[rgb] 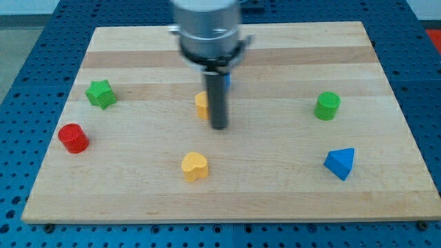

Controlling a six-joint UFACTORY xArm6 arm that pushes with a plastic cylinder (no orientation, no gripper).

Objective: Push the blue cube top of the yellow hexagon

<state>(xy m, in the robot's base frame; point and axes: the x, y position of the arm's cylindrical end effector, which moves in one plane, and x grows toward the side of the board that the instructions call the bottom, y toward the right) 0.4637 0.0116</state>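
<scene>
My rod comes down from the view's top centre and my tip (218,127) rests on the board. The yellow hexagon (201,105) lies just left of the rod, partly hidden behind it. The blue cube (227,78) shows only as a small blue sliver at the rod's right edge, just above and right of the hexagon; the rod hides most of it. My tip sits below and slightly right of the hexagon, close to its lower right edge.
A green star (100,93) and a red cylinder (72,138) lie at the view's left. A yellow heart (194,166) lies below my tip. A green cylinder (328,105) and a blue triangular block (340,163) lie at the right. The wooden board (386,200) lies on a blue perforated table.
</scene>
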